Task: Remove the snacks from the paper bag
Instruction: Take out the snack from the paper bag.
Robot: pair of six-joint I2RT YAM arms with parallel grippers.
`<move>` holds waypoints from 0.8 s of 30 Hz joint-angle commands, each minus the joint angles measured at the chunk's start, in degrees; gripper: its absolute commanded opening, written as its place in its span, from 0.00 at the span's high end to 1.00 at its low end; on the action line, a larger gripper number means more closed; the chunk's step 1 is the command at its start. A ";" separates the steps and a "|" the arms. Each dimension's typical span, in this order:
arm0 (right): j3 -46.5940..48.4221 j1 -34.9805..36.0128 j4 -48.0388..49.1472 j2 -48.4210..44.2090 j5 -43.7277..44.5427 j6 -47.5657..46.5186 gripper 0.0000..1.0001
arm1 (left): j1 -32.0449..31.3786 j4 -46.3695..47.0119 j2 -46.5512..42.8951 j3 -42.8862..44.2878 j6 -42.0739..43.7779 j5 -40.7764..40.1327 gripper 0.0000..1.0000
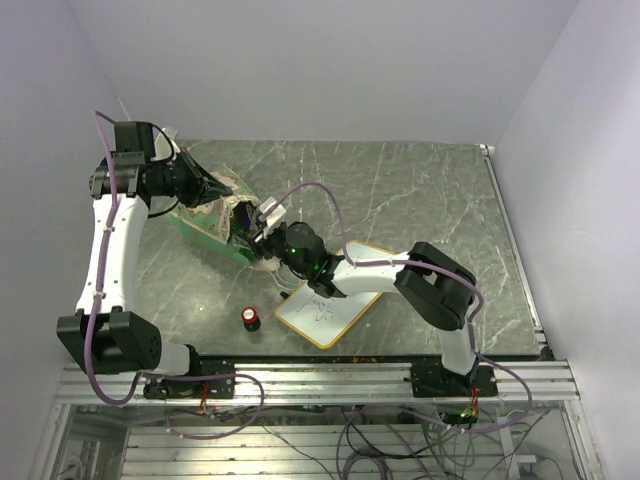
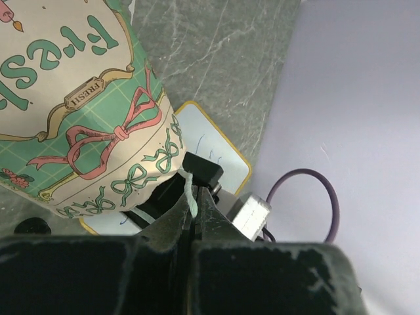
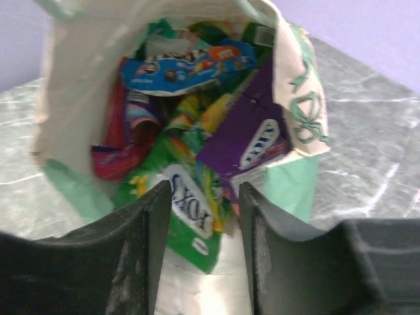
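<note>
Fingers of the left gripper were pressed together on the thin pale string handle of the tapered green paper bag with its cream panel and red ribbon print. The bag lay at the far left of the dark marbled table, its mouth turned to the right. The right gripper was at that mouth with its fingers apart, and a shiny green-and-white packet lay in the gap without any grip showing. Inside the cream-lined bag, beyond it, sat a blue multicoloured packet, a purple packet and a pink-red packet. Near the right arm lay a wood-framed whiteboard, and just to its left stood a small red-capped black cylinder.
</note>
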 commanded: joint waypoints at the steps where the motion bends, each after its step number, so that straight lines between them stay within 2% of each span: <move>1: 2.67 -0.19 6.76 2.55 10.96 -3.81 0.62 | 0.36 -0.55 -0.92 3.34 0.53 0.83 0.93; 2: 2.77 -0.24 7.05 2.87 11.99 -4.26 0.67 | 0.39 -0.60 -0.91 3.50 0.41 0.96 0.93; 5: 3.73 -0.55 7.35 5.51 12.29 -5.54 0.68 | 0.42 -0.05 -0.78 3.77 -0.22 1.46 0.93; 17: 7.98 -1.12 8.68 10.78 9.96 -5.88 0.55 | 0.38 2.11 1.64 4.63 -1.30 3.64 0.93; 24: 10.79 -1.44 9.91 13.64 13.10 -6.91 0.55 | 0.41 2.21 2.23 5.04 -1.43 4.14 0.93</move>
